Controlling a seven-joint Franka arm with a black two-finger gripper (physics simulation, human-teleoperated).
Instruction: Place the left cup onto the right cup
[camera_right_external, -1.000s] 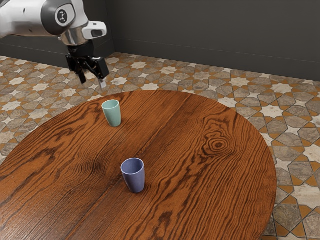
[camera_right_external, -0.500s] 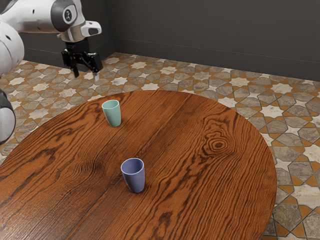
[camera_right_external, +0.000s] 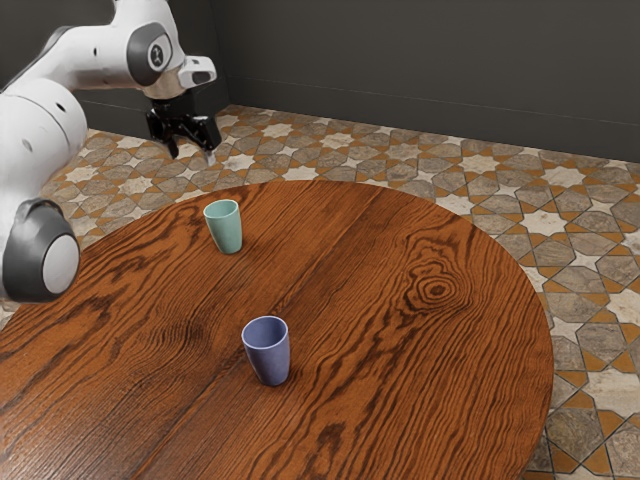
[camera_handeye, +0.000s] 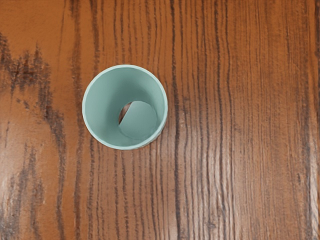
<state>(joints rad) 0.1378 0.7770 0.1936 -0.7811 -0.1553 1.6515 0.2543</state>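
The gripper (camera_right_external: 192, 153) hangs open and empty above the green cup (camera_right_external: 223, 226), upright at the far side of the table (camera_right_external: 420, 300) toward the exterior view's left, well apart from the nearer blue cup (camera_right_external: 266, 350), so an off-centre descent could clip its rim and tip it.

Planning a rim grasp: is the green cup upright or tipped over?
Upright. The green cup stands on the table, open mouth upward; the wrist view looks down into it.
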